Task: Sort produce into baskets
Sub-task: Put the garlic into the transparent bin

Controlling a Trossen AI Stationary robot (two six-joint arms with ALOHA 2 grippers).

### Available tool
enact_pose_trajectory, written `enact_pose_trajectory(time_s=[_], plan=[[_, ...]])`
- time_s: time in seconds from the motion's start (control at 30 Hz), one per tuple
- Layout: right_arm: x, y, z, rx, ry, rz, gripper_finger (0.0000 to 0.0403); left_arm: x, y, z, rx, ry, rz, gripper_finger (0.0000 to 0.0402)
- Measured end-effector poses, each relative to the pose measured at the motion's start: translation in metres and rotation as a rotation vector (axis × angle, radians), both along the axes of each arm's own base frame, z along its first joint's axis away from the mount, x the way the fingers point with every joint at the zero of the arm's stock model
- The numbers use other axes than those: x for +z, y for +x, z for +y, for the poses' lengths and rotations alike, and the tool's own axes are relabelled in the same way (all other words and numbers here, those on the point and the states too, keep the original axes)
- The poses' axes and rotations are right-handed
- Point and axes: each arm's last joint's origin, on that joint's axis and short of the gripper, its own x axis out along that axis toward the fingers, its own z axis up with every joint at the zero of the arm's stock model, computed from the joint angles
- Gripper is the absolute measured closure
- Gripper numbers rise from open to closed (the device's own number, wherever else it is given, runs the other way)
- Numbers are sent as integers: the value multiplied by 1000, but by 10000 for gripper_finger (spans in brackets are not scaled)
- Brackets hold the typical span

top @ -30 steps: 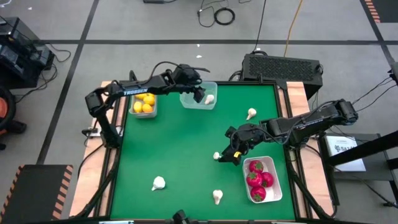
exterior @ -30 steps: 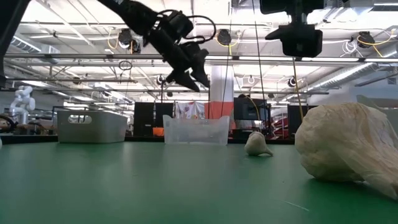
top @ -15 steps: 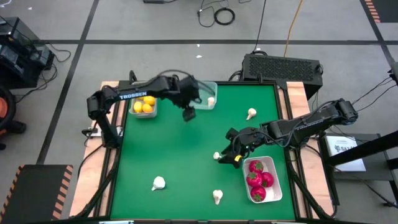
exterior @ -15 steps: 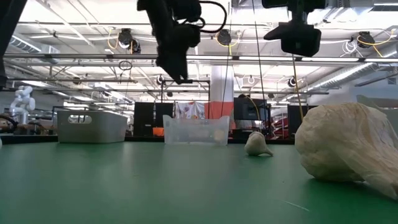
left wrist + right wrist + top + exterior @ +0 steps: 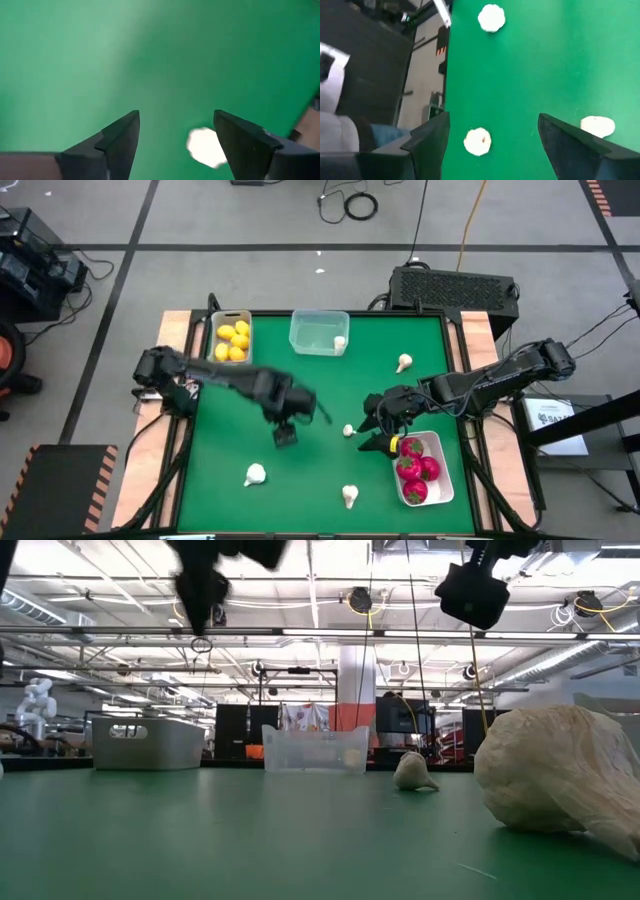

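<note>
My left gripper hangs open and empty above the middle of the green table. In the left wrist view a white bulb lies on the table far below it. My right gripper is open and empty just left of the white tray, which holds red fruits; a white bulb lies on the table beside its fingers, not touched. The grey bin holds lemons. The clear tub holds one bulb.
Loose white bulbs lie on the table at the near left, near the front edge and at the far right. In the low view the front bulb looms large. Bare green table lies between the two arms and along the left side.
My left gripper has swung away from the clear tub at the far edge, toward the near edge, to the middle of the table, open and empty. The bulb stays in the tub.
</note>
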Motion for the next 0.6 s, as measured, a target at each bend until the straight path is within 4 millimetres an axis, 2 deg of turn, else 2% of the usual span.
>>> enact_pose_trajectory(time_s=[0.13,0.33,0.47,0.6], plan=[[-2,-2,1,66,-38,3,110,0,-14,-52,-19,-3,16,139],[-2,-1,2,35,4,14,110,0,-44,-114,-225,140,-54,139],[-2,0,2,-42,62,51,110,-1,-63,-141,-377,238,-108,139],[-2,-1,6,-140,74,61,110,-15,-77,-153,-434,268,-85,139]])
